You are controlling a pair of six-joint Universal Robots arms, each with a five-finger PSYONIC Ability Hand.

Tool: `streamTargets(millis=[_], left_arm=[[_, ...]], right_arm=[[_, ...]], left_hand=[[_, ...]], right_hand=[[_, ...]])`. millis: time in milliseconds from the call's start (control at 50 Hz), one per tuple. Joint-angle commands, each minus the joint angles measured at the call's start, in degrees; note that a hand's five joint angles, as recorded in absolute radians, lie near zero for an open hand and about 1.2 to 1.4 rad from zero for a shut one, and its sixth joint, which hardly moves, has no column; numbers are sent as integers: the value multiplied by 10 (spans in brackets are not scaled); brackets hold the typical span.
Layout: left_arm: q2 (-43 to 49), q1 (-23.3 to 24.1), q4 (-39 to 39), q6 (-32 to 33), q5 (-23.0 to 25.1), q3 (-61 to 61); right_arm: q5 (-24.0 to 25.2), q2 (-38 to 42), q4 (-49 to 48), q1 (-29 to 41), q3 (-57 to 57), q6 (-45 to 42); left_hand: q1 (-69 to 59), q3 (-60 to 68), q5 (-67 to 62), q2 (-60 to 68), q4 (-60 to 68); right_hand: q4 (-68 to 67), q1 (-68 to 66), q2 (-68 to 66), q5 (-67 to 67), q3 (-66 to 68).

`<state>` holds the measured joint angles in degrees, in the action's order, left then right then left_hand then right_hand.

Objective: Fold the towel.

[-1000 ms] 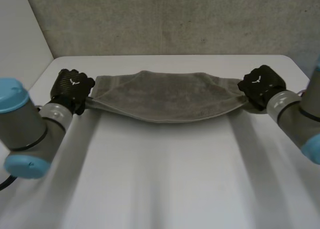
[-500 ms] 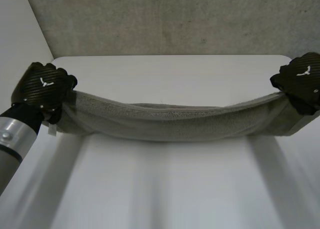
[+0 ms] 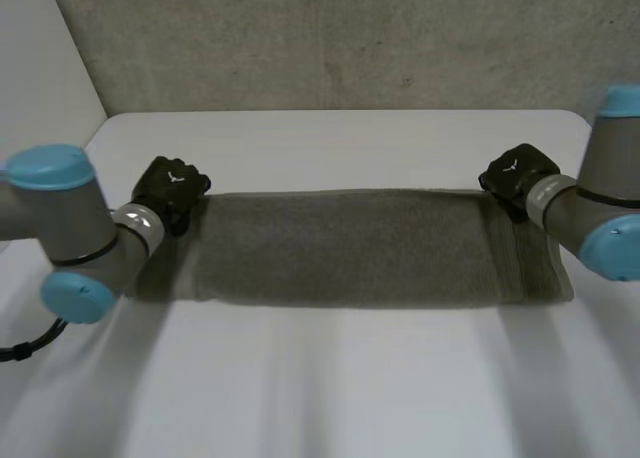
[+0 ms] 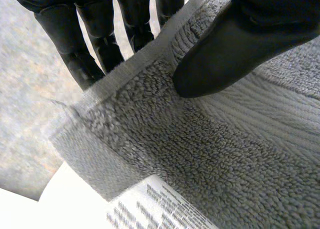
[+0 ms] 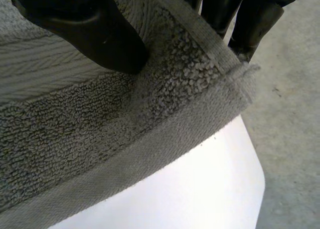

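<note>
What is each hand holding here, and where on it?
The towel: the left hand pinches its far left corner, the right hand its far right corner.

Towel (image 3: 350, 248) was grey terry cloth: rough looped pile, w/ a flatter ribbed band under each thumb and a smooth woven hem by the fingertips. Label (image 4: 160, 209) past the left hand (image 3: 170, 188) thumb: white, printed, cloth or paper, couldn't tell. Left and right hand (image 3: 515, 175) both matt black, fingers smooth. Table (image 3: 340, 378) smooth white, slight sheen. Arm caps (image 3: 48, 168) looked like glossy blue plastic.
</note>
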<state>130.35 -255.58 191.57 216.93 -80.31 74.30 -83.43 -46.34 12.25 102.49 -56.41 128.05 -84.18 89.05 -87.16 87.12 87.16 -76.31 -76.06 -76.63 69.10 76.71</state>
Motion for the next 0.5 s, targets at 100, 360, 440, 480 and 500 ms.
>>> streamTargets(millis=[100, 360, 440, 480, 500], left_arm=[[90, 38, -45, 52, -78, -130], [16, 59, -45, 30, -118, -101], [-52, 60, -39, -18, -107, -47], [-94, 59, -30, -52, -88, -1], [-94, 59, -30, -52, -88, 0]], right_arm=[[-80, 108, -30, 30, 115, 4], [-66, -5, -36, 37, 9, 82], [-40, -95, -50, 30, -90, 85], [-30, -146, -50, 29, -151, 86], [-30, -147, -50, 29, -151, 86]], left_hand=[[742, -790, 872, -771, -772], [738, -787, 868, -767, -768], [728, -777, 858, -757, -758], [725, -773, 854, -754, -754], [725, -773, 854, -754, -754]], right_hand=[[663, 661, 666, -691, -667], [663, 661, 666, -691, -667], [663, 661, 666, -691, -667], [663, 661, 666, -691, -667], [663, 661, 666, -691, -667]])
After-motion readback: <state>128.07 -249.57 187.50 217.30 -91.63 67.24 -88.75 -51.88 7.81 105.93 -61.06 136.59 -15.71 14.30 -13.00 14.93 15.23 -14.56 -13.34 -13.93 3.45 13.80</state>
